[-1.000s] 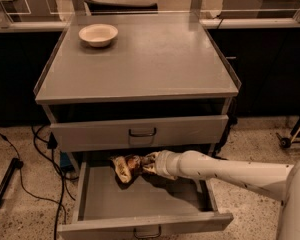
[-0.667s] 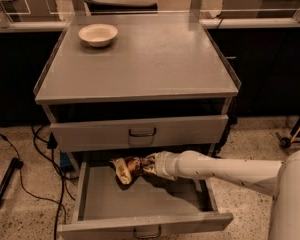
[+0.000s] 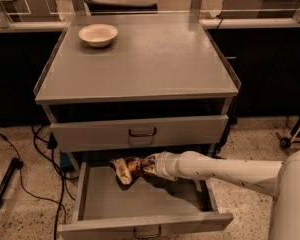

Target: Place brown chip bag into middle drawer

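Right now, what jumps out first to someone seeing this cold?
The white arm reaches in from the right, and its gripper is at the brown chip bag, over the rear left of the pulled-open middle drawer. The drawer above it is closed. A cream bowl sits alone at the back left of the grey cabinet top.

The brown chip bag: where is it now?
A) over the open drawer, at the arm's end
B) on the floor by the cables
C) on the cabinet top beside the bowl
A: the brown chip bag is at the pincer, over the inside of the pulled-out middle drawer, not near the bowl on the cabinet top.
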Controlling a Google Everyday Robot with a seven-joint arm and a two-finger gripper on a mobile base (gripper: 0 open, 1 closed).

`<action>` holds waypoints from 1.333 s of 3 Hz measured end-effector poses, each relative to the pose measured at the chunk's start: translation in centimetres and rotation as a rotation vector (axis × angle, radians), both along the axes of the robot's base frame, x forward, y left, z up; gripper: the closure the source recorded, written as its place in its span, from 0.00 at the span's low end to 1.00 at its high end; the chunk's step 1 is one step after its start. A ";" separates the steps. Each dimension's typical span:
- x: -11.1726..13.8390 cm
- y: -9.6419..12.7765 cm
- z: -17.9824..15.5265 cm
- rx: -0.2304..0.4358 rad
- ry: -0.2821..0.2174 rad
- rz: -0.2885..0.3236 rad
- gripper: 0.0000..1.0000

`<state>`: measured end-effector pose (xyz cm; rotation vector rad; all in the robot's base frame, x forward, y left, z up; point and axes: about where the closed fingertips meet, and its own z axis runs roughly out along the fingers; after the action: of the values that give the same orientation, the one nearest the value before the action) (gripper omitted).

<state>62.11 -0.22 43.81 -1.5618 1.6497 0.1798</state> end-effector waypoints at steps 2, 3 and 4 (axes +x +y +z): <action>0.0 0.0 0.0 0.000 0.000 0.000 0.07; 0.0 0.0 0.0 0.000 0.000 0.000 0.00; -0.2 -0.2 0.3 -0.004 0.004 0.000 0.00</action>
<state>61.93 -0.46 44.09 -1.5651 1.6542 0.1799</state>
